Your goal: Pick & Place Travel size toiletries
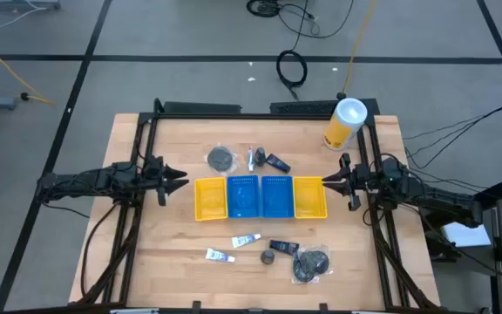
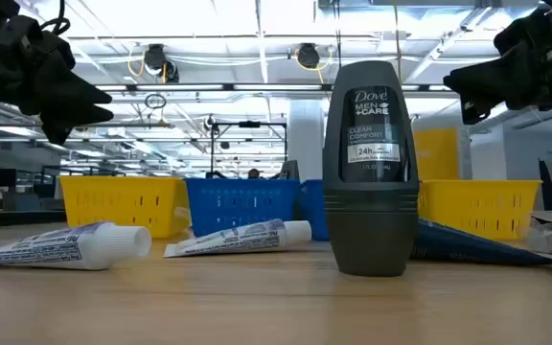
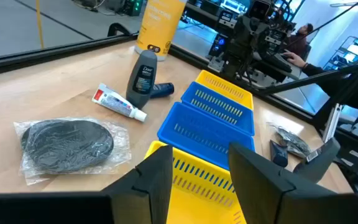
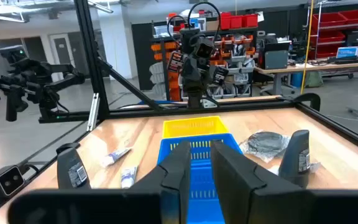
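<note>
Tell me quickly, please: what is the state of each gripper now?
Left gripper: open, holding nothing, at the left end of the bin row.
Right gripper: fingers slightly apart, holding nothing, at the row's right end.

Two black jointed arms, wedge-fingered left claw [image 1: 181, 180]

Grey floor w/ dark lines [image 1: 85, 61], black cable coil [image 1: 291, 66], ceiling strip lights [image 2: 257, 19], red shelf bins [image 4: 238, 20]
</note>
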